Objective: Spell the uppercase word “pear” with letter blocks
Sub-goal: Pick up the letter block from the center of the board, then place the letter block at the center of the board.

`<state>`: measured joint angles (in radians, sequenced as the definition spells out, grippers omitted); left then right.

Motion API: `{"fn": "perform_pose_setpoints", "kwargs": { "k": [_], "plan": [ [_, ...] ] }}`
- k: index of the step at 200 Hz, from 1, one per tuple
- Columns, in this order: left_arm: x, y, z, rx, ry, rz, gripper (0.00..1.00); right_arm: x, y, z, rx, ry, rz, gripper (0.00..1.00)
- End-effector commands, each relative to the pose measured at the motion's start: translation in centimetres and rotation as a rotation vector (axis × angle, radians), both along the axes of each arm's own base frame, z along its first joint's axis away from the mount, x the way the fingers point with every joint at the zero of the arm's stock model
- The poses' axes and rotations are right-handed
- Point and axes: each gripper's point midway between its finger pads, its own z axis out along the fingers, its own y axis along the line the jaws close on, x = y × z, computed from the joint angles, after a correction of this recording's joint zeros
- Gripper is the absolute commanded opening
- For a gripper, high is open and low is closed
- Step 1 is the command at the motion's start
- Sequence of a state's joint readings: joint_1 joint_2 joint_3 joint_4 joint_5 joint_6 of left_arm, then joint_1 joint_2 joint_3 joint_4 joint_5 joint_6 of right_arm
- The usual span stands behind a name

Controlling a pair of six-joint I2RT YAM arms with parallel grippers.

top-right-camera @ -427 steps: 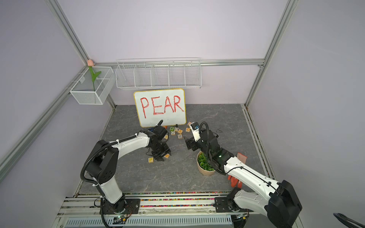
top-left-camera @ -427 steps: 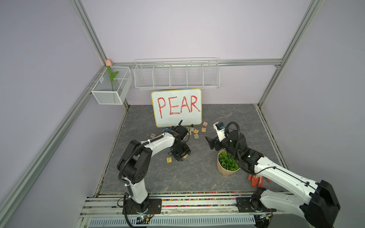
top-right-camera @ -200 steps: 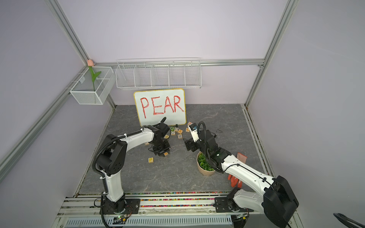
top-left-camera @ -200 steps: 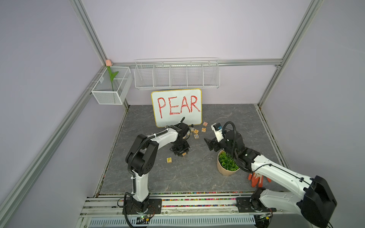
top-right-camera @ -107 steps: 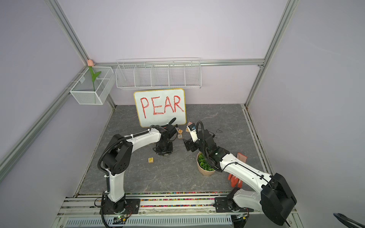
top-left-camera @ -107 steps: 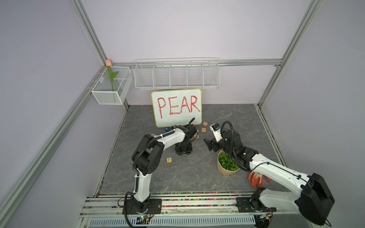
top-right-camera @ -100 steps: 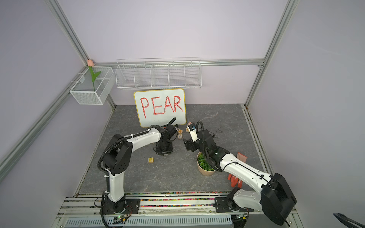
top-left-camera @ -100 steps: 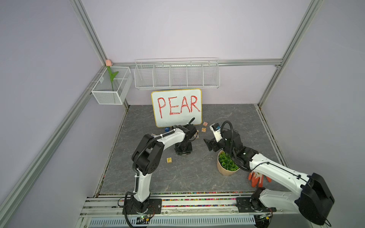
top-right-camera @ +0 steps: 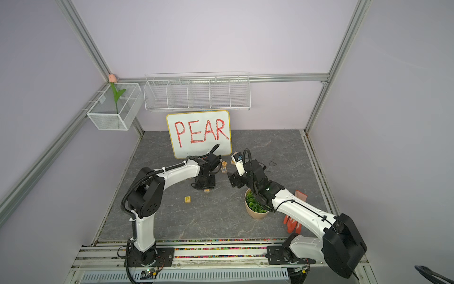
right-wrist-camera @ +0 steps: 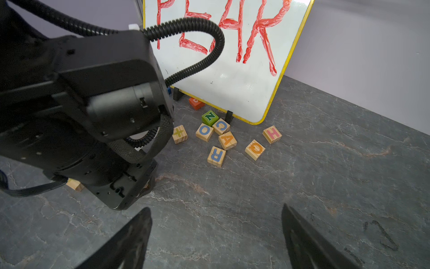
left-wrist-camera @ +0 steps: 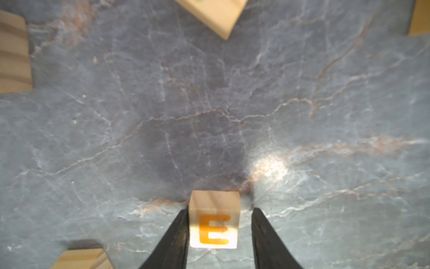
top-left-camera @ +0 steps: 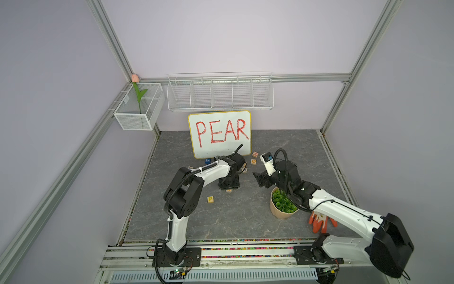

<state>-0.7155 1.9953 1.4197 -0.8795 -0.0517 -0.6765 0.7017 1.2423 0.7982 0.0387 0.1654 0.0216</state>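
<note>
The orange E block (left-wrist-camera: pixel 214 223) rests on the grey table between my left gripper's (left-wrist-camera: pixel 220 210) fingers. One finger (left-wrist-camera: pixel 179 233) touches its side and a gap shows at the other, so the jaws are slightly open. In both top views this gripper (top-left-camera: pixel 229 188) (top-right-camera: pixel 205 188) points down at mid-table. The yellow P block (top-left-camera: pixel 210 199) (top-right-camera: pixel 188 199) lies just in front and to the left. The orange A block (right-wrist-camera: pixel 227 140) and blue R block (right-wrist-camera: pixel 216 156) lie in the pile by the board. My right gripper (right-wrist-camera: pixel 216 208) (top-left-camera: pixel 258 178) hovers wide open and empty.
Other letter blocks Q (right-wrist-camera: pixel 254 149), H (right-wrist-camera: pixel 272 134), O (right-wrist-camera: pixel 204 132), C (right-wrist-camera: pixel 221 126) and green N (right-wrist-camera: pixel 210 117) lie before the PEAR whiteboard (top-left-camera: pixel 219 137). A potted plant (top-left-camera: pixel 282 204) stands under the right arm, with an orange glove (top-left-camera: pixel 320 221) beside it.
The left arm's elbow has swung rightward while its gripper has stayed low over nearly the same spot, drifting slightly toward the board. The right gripper has edged a little left.
</note>
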Motion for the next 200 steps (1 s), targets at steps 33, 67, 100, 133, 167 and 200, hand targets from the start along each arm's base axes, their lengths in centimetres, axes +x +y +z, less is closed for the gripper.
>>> {"fn": "perform_pose_setpoints", "kwargs": {
  "k": [33, 67, 100, 133, 167, 200],
  "plan": [
    [-0.1, 0.8, -0.9, 0.017, -0.021, 0.015, 0.33, 0.5, -0.1, 0.9, -0.014, -0.009, -0.013, 0.89],
    [-1.2, 1.7, 0.5, 0.011, -0.058, 0.033, 0.27, 0.5, 0.1, 1.4, -0.005, -0.001, -0.004, 0.89],
    [-3.4, 2.8, 1.9, 0.015, -0.089, 0.028, 0.26, 0.2, 0.4, 1.3, 0.0, 0.019, 0.008, 0.89],
    [-5.3, 4.3, 1.8, -0.006, -0.099, 0.066, 0.26, 0.5, 1.0, 2.8, 0.023, 0.011, 0.014, 0.89],
    [-5.5, 5.3, 1.9, 0.004, -0.142, 0.07, 0.27, 0.6, 1.5, 3.1, 0.054, 0.027, 0.006, 0.89],
    [-5.1, 5.6, 1.6, 0.022, -0.16, 0.072, 0.28, 0.3, 2.3, 3.6, 0.07, 0.034, 0.017, 0.89]
  ]
}}
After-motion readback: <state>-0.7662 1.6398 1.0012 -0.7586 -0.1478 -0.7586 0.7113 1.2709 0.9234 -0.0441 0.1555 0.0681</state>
